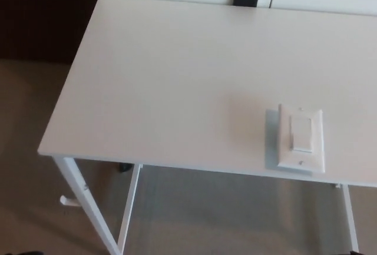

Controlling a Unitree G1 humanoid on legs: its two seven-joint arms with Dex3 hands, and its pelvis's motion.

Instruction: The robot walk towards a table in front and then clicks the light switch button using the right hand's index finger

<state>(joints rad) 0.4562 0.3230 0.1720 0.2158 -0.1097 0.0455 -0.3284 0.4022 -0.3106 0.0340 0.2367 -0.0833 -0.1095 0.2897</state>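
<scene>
We see neither hand in the head view, so we cannot tell their state. The light switch (301, 141) lies flat near the desk (177, 78) front edge, toward our right side, long axis pointing away from us

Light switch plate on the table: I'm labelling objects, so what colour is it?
White, like the white rectangular table; the rectangular light switch plate shows only in the head view.

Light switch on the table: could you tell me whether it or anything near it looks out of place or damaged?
Only its placement is unusual: the light switch lies flat near the table's front edge, not wall-mounted. Nothing looks damaged or spilled.
</scene>
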